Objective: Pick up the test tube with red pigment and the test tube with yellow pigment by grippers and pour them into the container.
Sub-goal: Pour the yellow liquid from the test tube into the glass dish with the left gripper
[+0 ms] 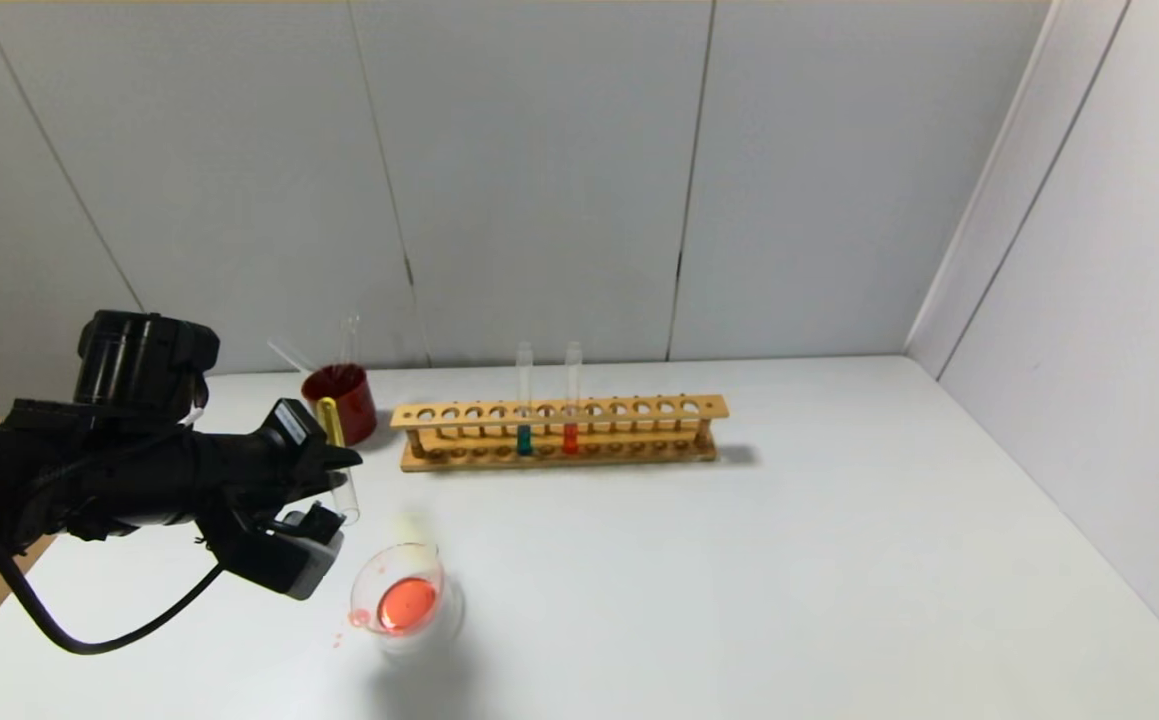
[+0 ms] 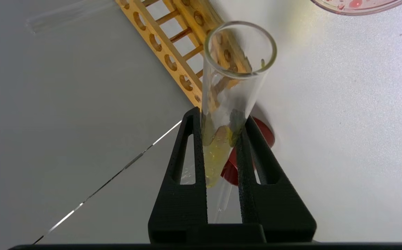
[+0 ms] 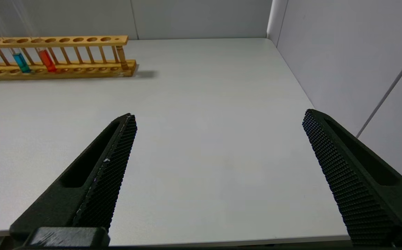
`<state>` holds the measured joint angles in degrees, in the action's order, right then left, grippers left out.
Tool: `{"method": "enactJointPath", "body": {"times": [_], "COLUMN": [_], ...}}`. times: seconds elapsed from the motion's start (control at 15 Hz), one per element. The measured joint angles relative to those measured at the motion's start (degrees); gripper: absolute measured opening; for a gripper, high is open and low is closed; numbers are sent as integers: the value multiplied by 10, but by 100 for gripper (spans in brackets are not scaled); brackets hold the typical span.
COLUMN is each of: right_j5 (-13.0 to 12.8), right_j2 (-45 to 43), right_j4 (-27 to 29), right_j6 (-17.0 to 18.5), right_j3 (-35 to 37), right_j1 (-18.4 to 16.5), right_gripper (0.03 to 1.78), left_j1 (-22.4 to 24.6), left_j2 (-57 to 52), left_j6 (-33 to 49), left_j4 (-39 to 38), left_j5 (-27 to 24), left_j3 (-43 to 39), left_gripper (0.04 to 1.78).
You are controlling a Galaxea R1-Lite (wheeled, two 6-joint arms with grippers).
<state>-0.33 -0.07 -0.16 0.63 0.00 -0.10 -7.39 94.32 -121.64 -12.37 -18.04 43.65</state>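
My left gripper [image 1: 339,470] is shut on the test tube with yellow pigment [image 1: 339,470], holding it steeply tilted. Its closed end with the yellow liquid is the lower end and its open mouth points to the front, slightly up, just left of and above the container [image 1: 407,603]. In the left wrist view the jaws [image 2: 220,116] clamp the tube [image 2: 235,69] near its yellow end. The container, a low clear beaker, holds orange-red liquid; its rim shows in the left wrist view [image 2: 357,5]. The test tube with red pigment [image 1: 571,400] stands in the wooden rack [image 1: 559,432]. My right gripper [image 3: 220,114] is open and empty over bare table.
A teal-green tube [image 1: 524,400] stands beside the red one in the rack. A dark red cup [image 1: 342,400] with empty glass tubes stands behind my left gripper. Small red drops [image 1: 354,620] lie by the beaker's spout. Walls close the back and right.
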Motion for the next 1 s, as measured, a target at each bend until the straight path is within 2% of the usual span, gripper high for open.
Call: {"method": "enactJointPath", "body": {"times": [0.4,1.0], "right_j5": [0,0], "right_j2": [0,0], "right_j4": [0,0], "right_j6": [0,0], "right_j3": [0,0], "right_j1": [0,0], "right_gripper": [175,175], "left_j1": [3,13], "left_j2": [44,64], "left_j6": [-1,-15], "left_j4": [-82,-82], "left_j5": [0,-2], "left_j3": [5,-2], "left_gripper": [30,30]}}
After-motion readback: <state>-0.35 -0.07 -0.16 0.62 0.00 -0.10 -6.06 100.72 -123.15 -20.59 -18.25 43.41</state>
